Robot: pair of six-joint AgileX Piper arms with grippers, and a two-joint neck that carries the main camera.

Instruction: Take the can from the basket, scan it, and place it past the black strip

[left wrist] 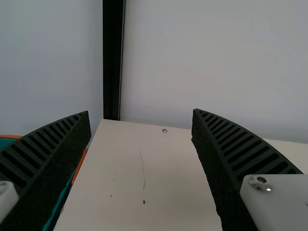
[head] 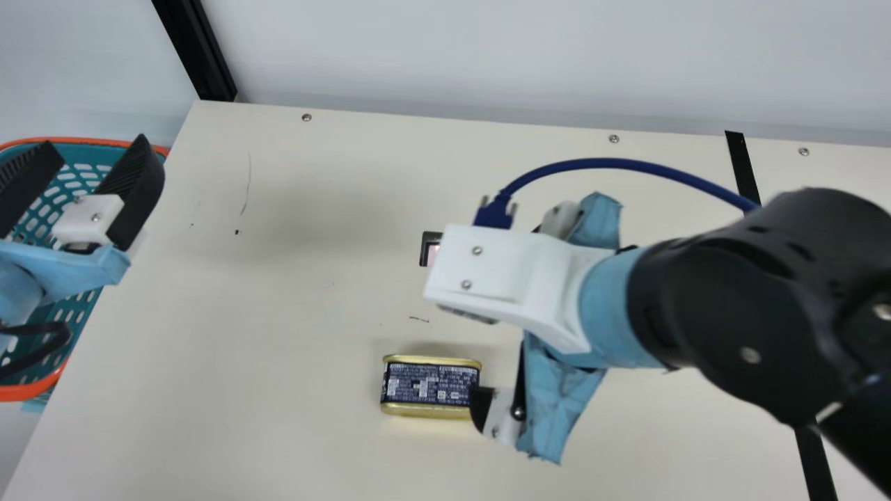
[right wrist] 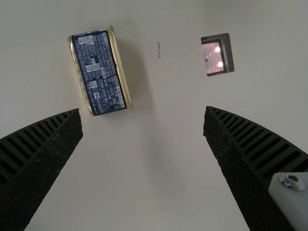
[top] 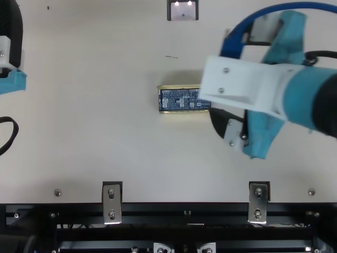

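Between can (head: 431, 386) and black strip (head: 743, 167) hangs the right arm (head: 731, 306)

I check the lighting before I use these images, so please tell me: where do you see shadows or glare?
Main view: soft shadow on the table along the far side of the can; top view: similar shadow, two bright glare spots on the scanner window; right wrist view: glare spots there too, shadow beside the can.
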